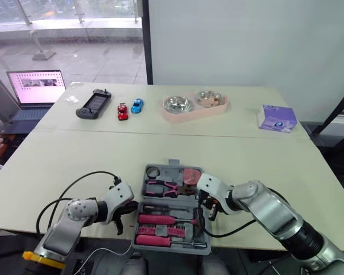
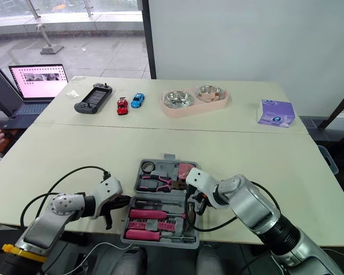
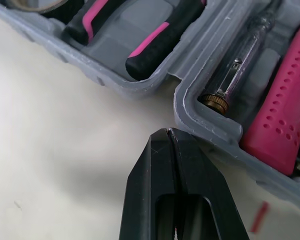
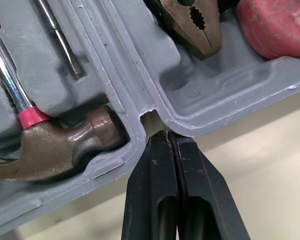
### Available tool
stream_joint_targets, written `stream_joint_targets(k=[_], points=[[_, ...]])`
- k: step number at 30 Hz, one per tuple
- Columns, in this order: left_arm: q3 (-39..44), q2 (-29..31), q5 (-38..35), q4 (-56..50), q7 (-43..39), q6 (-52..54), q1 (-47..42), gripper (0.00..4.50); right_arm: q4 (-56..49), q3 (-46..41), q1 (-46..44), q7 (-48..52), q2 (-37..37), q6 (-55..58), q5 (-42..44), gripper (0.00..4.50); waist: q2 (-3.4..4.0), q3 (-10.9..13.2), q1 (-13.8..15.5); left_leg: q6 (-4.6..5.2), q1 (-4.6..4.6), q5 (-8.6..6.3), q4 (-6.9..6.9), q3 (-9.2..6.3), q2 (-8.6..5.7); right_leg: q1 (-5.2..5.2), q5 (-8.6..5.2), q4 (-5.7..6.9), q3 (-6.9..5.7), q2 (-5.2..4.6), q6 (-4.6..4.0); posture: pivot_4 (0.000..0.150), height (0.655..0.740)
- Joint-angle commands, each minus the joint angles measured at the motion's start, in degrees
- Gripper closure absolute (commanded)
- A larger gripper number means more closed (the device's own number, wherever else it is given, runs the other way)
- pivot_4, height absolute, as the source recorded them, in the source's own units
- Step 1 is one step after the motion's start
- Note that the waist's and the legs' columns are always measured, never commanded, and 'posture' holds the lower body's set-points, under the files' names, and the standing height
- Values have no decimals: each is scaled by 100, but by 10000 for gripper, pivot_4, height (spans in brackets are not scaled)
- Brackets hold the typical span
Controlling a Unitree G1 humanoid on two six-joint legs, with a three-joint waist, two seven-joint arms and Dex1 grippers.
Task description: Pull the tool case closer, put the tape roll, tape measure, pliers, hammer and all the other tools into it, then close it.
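**A:** Where was the case?

**B:** On the table [image 1: 74, 166], at its 6 o'clock, hard by the near edge. The case [image 1: 167, 200] lay open and flat. Its near half looked to sit at or just past the edge, but I couldn't tell which.

**A:** Arms?

**B:** The left gripper [image 1: 128, 213] was at the case's 9 o'clock and the right gripper [image 1: 208, 207] at its 3. Both pointed at the hinge line. The right tips were touching the rim in the notch between the halves. The left tips were touching or just beside it. On both, the fingers were pressed together with nothing between them.

**A:** Tools?

**B:** They looked seated. The hammer [image 4: 55, 150] was in the near half, head at 3. The pliers [image 1: 163, 187] were mid far half, the tape measure [image 1: 191, 175] at 1 and the tape roll [image 1: 153, 172] at 11. The tester pen [image 3: 235, 70] was in the near half by the left tips. My read was that only the closing remained.

**A:** Risks?

**B:** There were four.
1. A push on the near half could slide the case off the edge, since there was no margin there.
2. Clenched tips get no grip on a rim, so a lift could slip and drop the half, jolting the tools out of their seats.
3. Tips left in the hinge notch could get pinched as the halves fold.
4. Both halves carried tools, so whichever half folded over would tip its load. The loose-looking tape roll and tape measure could fall out and block the latch.

**A:** Fix?

**B:** I'd open the fingers, take the far rim, brace the near half and fold slowly.
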Motion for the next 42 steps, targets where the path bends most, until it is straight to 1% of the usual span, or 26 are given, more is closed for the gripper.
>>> stream_joint_targets(k=[1, 6, 15, 28, 32, 37, 42], points=[[-296, -66, -212, -257, -72, 202, 324, 44624, -505, 209, -7, 61, 248, -18, 418, 45000, 0, 0, 5, 0, 0, 0, 0, 0, 0, -1, 0, 0, 0, 0, -1, 1500, 7400], [-248, -78, -196, -122, 43, 136, 255, 44624, -414, 163, -47, -88, 331, -48, 444, 45000, 0, 0, 1, 0, -1, 0, 3, 1, 0, -3, 2, -2, 0, 0, -3, 1500, 7400], [-253, -260, -162, 725, 45, -96, -744, 44624, 129, 22, -324, -300, 397, -490, 294, 45000, 0, 0, 18, 0, -1, 2, 25, 0, 0, -4, 14, -5, -2, 0, -21, 1500, 7400], [-380, -344, -144, 826, 8, -201, -782, 44624, 400, 39, -388, -408, 483, -628, 280, 45000, 1, 1, 28, 0, -8, 4, 19, 0, 0, -15, 20, 2, -1, 2, -23, 1500, 7400], [-407, -395, -142, 893, -31, -175, -981, 44624, 447, 8, -395, -438, 494, -591, 291, 45000, 1, 1, 29, 0, -8, 4, 19, -1, 0, -15, 20, 2, -1, 2, -23, 1500, 7400], [-510, -465, -83, 1175, -116, -281, -1333, 44624, 380, 45, -360, -347, 317, -453, 327, 45000, 1, 1, 55, -1, -8, 4, 22, -1, -1, -12, 20, 0, -1, 1, -24, 1500, 7400], [-579, -495, -25, 1372, -216, -384, -1479, 44624, 178, 24, -271, -309, 143, -287, 408, 45000, 1, 1, 73, -1, -10, 4, 22, -1, -2, -9, 20, -1, -2, 0, -23, 1500, 7400]])
